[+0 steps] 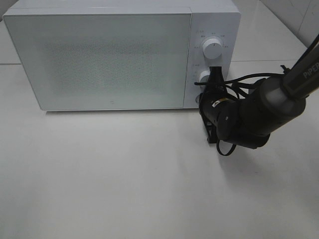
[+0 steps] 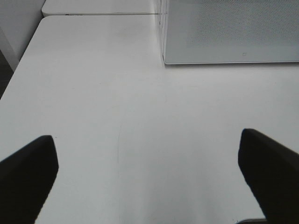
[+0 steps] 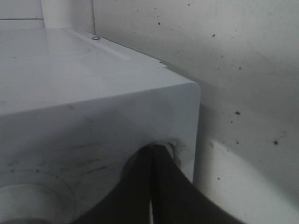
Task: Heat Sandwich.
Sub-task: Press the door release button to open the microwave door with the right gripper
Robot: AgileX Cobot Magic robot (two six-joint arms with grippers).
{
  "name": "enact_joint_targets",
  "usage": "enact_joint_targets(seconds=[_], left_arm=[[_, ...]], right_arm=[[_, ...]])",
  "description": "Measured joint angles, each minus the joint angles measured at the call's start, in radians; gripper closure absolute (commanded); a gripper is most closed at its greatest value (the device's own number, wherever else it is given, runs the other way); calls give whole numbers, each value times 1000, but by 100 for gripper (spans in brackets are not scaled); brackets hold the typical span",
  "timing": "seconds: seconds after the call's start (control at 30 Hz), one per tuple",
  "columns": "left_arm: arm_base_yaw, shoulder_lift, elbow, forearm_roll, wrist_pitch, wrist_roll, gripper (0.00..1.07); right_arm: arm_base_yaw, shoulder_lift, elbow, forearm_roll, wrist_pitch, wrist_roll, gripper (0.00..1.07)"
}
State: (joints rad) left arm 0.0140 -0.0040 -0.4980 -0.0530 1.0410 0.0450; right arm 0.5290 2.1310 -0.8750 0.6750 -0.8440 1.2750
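Worktop: plain white flat worktop [image 1: 124,179]. It carries the oven.
Oven: white box-shaped microwave [image 1: 122,56], standing at the far side of the worktop, front towards the high camera.
Door: pale frosted door [image 1: 99,64] with a dotted screen, shut flush. Nothing behind it can be made out.
Right arm: dark grey jointed arm [image 1: 269,107], reaching in from the right to the control panel.
Left gripper: black two-finger left gripper [image 2: 147,137], jaws released and spread wide over bare worktop, near the oven's front corner, holding nothing.
Right gripper: black right gripper [image 1: 215,74], jaws drawn together with only a thin seam between them in the wrist view, tips at the door-release button below the lower dial. Whether they pinch the button cannot be told.
Upper dial: round white upper dial [image 1: 213,48], untouched.
Lower dial: round white lower dial [image 1: 204,75], partly hidden by the jaws.
Sandwich, location: not visible in any view. Judged to be inside the shut oven, since the door-release button is being worked.
Sandwich, handling: judged light, soft and easily crushed, with layers that may slide apart. Take hold across the two bread faces, at mid-length, with light pressure.
Sandwich, orientation: heading and long axis cannot be told while the door is shut.
Step in hand: judged to be opening the door.
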Motion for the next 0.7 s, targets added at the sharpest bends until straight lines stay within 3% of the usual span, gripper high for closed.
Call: enact_joint_targets(seconds=[0.7], left_arm=[[0, 0, 0, 0, 0, 0, 3]], right_arm=[[4, 54, -51, 12, -22, -8, 106]])
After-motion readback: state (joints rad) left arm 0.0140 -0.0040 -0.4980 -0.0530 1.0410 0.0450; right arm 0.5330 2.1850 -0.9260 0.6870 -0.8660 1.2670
